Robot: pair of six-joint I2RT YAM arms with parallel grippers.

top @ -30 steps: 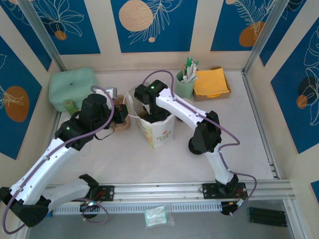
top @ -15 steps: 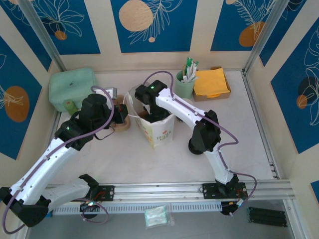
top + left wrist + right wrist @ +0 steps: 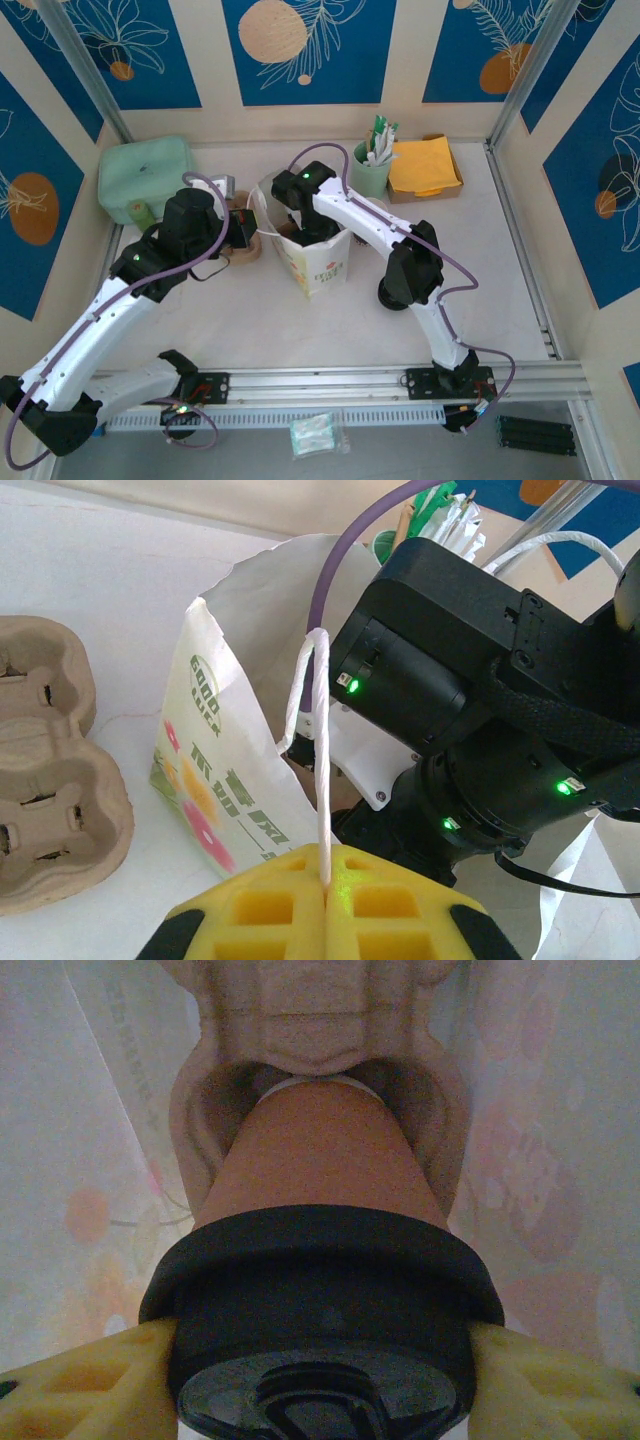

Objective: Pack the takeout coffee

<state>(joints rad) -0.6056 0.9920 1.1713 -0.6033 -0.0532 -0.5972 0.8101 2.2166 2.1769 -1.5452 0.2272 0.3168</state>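
The takeout coffee (image 3: 320, 1150) is a kraft-brown paper cup with a black lid (image 3: 320, 1280) on it. It hangs inside the white paper bag (image 3: 215, 770), its foot in a well of a pulp cup carrier (image 3: 320, 1020). My right gripper (image 3: 320, 1385) is shut on the cup at the lid, one yellow finger (image 3: 90, 1390) on each side. In the top view the right wrist (image 3: 303, 195) reaches down into the bag (image 3: 322, 268). My left gripper (image 3: 328, 865) (image 3: 243, 230) is shut on the bag's white handle (image 3: 320, 750) and holds it up, left of the bag.
A second pulp cup carrier (image 3: 50, 790) lies on the table left of the bag. A green lidded box (image 3: 145, 178) stands at the back left. A green cup of stirrers (image 3: 372, 168) and a box of orange napkins (image 3: 425, 165) stand at the back right.
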